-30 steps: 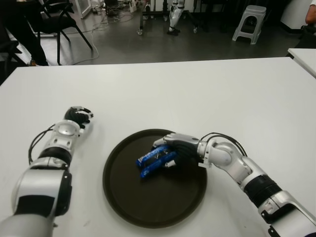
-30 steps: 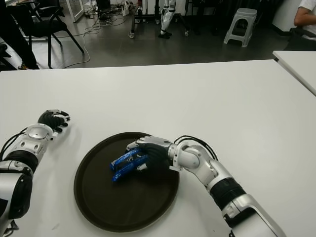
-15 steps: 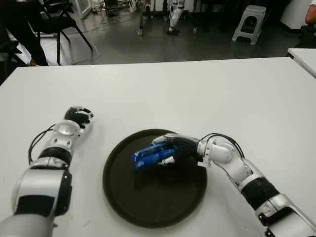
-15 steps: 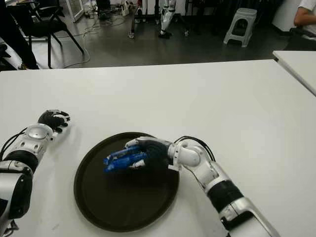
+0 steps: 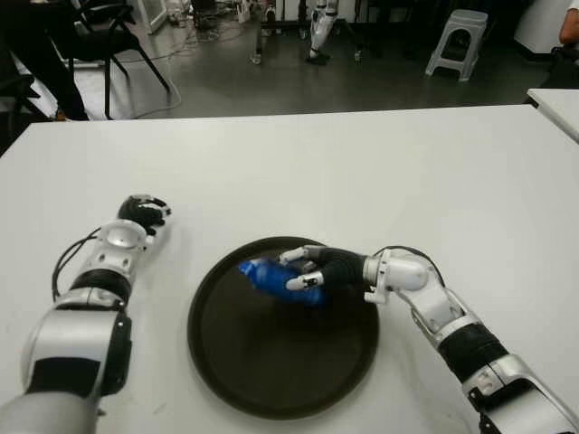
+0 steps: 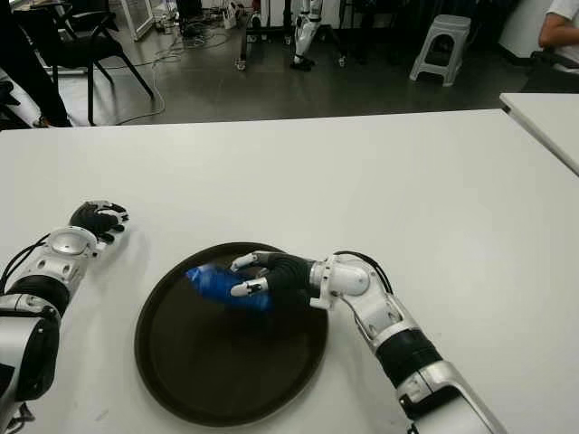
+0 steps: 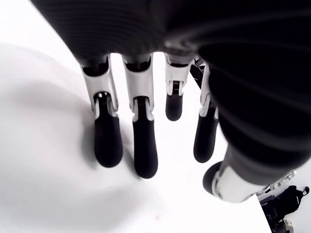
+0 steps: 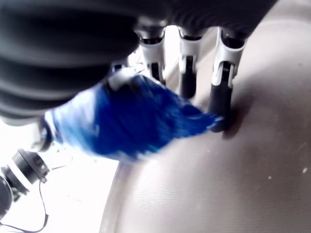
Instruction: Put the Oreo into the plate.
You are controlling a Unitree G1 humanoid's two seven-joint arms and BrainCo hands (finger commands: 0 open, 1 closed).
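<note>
The Oreo (image 5: 267, 274) is a blue packet, tilted over the upper middle of the round dark plate (image 5: 271, 380). My right hand (image 5: 312, 269) reaches in from the right over the plate. In the right wrist view its fingers (image 8: 187, 77) stretch out straight with their tips above the plate, and the blurred packet (image 8: 126, 121) lies loose against the palm side. My left hand (image 5: 143, 212) is idle on the white table (image 5: 380, 172) to the left of the plate, its fingers (image 7: 145, 145) relaxed and holding nothing.
A second white table (image 5: 556, 99) stands at the far right. Beyond the table's far edge are a black chair (image 5: 109, 36) and a grey stool (image 5: 457, 41) on the floor.
My right hand's fingers have opened from their grip. The Oreo packet has swung and shifted left and toward the plate's far rim.
</note>
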